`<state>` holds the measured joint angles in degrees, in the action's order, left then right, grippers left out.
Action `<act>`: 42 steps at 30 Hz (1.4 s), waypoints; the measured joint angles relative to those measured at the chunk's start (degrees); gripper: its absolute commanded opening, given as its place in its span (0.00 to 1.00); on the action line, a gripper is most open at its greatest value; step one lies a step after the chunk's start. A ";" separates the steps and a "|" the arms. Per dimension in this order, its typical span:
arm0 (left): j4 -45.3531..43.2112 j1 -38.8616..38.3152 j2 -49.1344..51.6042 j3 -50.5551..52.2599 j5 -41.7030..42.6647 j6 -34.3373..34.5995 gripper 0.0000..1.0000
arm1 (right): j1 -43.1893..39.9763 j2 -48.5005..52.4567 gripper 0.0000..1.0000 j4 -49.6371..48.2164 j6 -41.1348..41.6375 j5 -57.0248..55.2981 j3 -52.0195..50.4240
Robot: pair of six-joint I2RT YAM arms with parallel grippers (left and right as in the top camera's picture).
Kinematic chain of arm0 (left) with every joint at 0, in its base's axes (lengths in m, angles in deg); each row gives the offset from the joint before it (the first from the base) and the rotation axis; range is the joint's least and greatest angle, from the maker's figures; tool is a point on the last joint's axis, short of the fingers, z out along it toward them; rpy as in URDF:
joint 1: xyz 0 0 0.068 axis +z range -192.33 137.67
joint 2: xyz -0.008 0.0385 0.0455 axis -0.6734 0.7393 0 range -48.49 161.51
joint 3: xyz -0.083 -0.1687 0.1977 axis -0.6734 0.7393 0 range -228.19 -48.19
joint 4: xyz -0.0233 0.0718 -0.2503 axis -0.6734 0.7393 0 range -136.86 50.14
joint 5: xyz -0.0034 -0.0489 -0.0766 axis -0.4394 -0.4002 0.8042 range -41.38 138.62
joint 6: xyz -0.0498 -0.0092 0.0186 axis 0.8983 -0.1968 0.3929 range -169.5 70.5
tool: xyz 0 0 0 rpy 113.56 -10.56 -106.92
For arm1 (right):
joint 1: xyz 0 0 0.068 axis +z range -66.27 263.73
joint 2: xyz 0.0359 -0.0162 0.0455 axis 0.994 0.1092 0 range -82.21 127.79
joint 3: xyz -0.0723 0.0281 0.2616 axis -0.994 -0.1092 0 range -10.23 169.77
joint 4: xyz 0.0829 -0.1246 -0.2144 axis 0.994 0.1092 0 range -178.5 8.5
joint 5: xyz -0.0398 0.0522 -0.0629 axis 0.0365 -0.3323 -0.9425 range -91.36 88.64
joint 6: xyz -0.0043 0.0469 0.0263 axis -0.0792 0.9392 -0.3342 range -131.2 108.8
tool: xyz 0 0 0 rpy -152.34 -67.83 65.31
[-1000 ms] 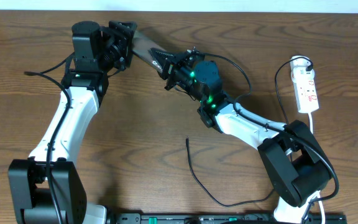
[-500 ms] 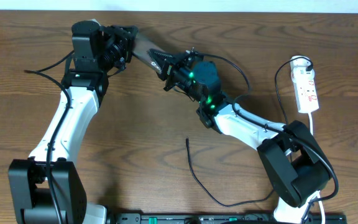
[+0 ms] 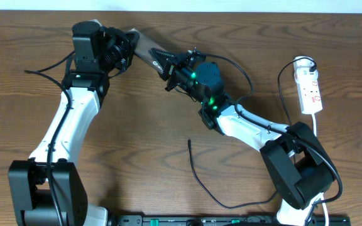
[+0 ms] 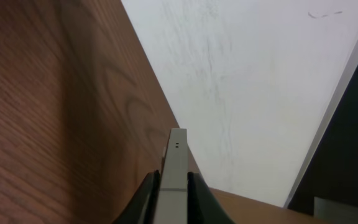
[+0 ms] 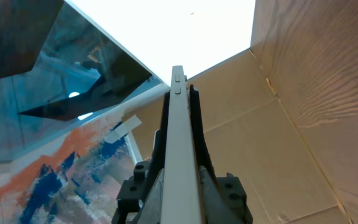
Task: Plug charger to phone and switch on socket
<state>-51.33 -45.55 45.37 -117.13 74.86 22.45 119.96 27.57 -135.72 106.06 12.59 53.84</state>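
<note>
Neither step looks done: the left gripper [image 3: 130, 44] and right gripper [image 3: 170, 69] each clamp the phone [image 3: 148, 50], while the charger [image 3: 198, 177] lies unconnected, far from the socket [image 3: 310, 91].

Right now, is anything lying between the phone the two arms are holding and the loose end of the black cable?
Nothing visible does: only the table surface separates the phone from the charger tip. However, the left gripper and right gripper are both shut on the phone, leaving neither free for the cable.
</note>
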 measured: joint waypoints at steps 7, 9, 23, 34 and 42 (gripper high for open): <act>-0.07 0.00 0.15 0.00 0.20 -0.02 0.07 | 0.00 0.00 0.01 0.02 1.03 -0.13 0.00; -0.07 0.00 0.15 0.00 0.20 0.00 0.07 | 0.00 0.00 0.06 0.02 1.03 -0.11 0.00; 0.07 0.63 0.44 0.00 0.39 -0.92 0.08 | 0.66 0.00 0.99 -0.17 0.59 0.17 0.00; 1.07 14.49 0.44 0.00 8.31 -5.14 0.08 | -3.23 0.00 0.99 -0.15 -1.77 6.14 0.00; 0.55 27.63 0.44 0.00 28.65 -8.39 0.07 | -11.54 0.00 0.99 0.09 -18.73 20.83 0.00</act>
<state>-50.78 -17.93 45.81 -117.13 103.51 14.05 108.42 27.57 -135.63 87.32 33.42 53.84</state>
